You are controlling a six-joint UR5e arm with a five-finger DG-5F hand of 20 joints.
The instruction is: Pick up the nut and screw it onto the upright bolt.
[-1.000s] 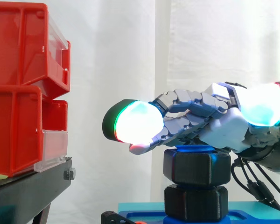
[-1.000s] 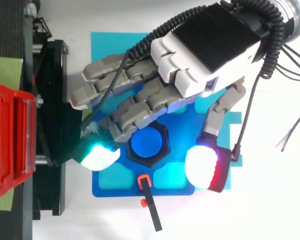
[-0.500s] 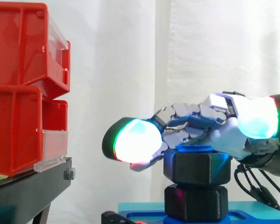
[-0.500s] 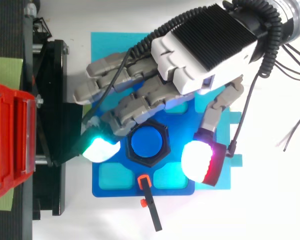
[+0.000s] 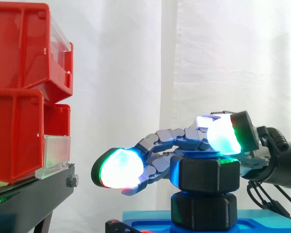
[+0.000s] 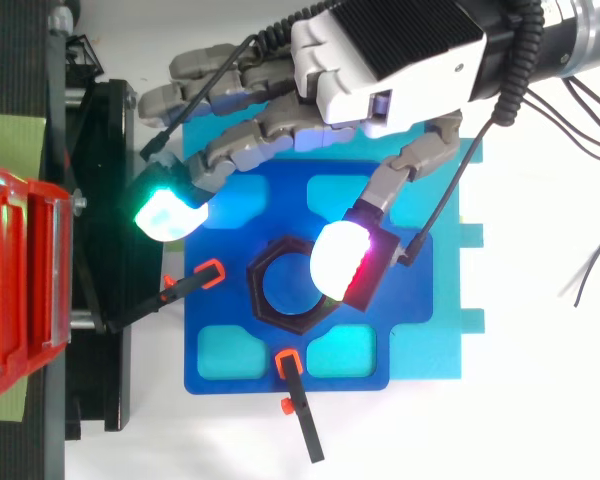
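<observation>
Red bins (image 5: 14, 131) on black stand (image 5: 34, 191)

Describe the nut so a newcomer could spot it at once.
Start at the blue plate beside the red bins. At its middle a black hex nut sits atop a like black block, ringing a blue bolt. It is the upper of the pair, thick and six-sided, unlike the slim orange-tipped clamps nearby.

Robotics lab bench cell. Evidence: white curtain (image 5: 136, 73) as backdrop, red storage bins (image 5: 19, 97) stacked on a black stand (image 5: 34, 194), blue fixture plate (image 6: 420, 340) with orange-tipped clamps (image 6: 300, 410) sitting on a white surface (image 6: 540, 420), and a robot hand (image 6: 390, 50) with glowing fingertip pads (image 6: 170, 215) above the plate.
</observation>
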